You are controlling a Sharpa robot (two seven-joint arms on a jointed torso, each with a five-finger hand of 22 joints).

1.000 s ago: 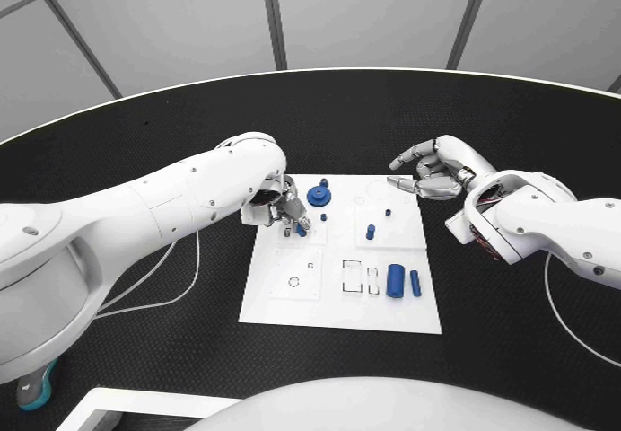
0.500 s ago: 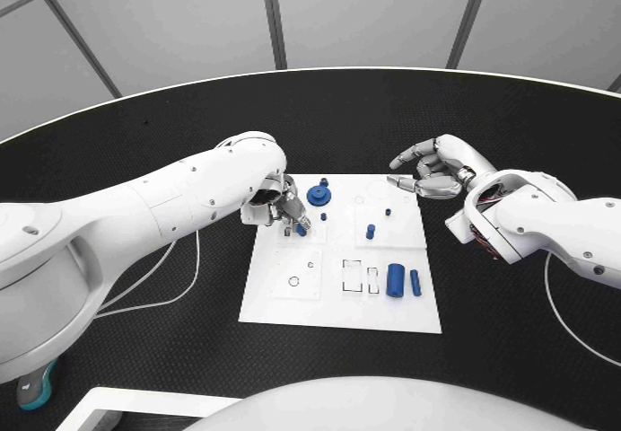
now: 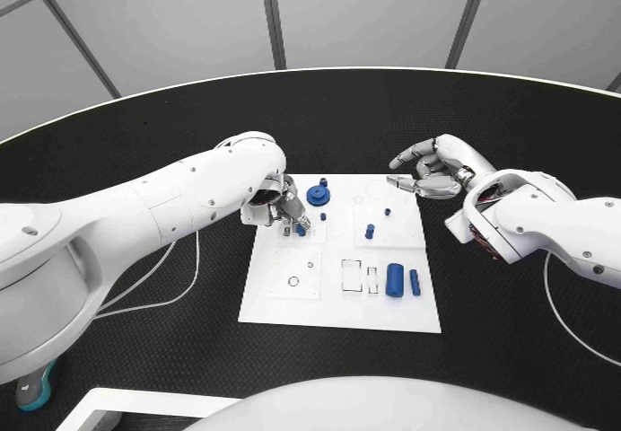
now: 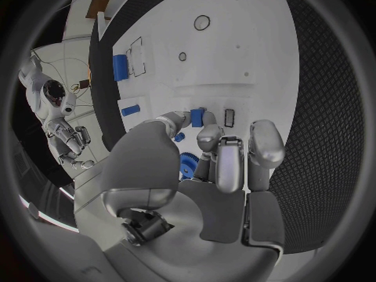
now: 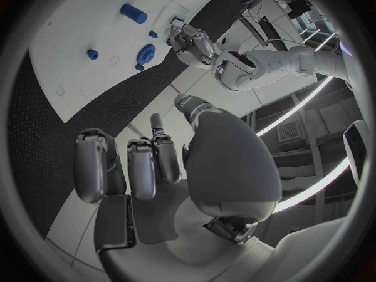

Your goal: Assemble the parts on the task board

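Two hands work at the white task board (image 3: pixel 339 305), which lies mid-table on the black table (image 3: pixel 129 180). The left hand (image 3: pixel 275 206) pinches a small blue peg (image 3: pixel 301 230) over the board's left part. Beside it a blue gear (image 3: pixel 319 196) sits on the board. Two blue blocks (image 3: pixel 403 279) lie further right. The right hand (image 3: pixel 433 167) hovers off the board's far right corner, fingers loosely curled, empty. No legible writing appears on the board.
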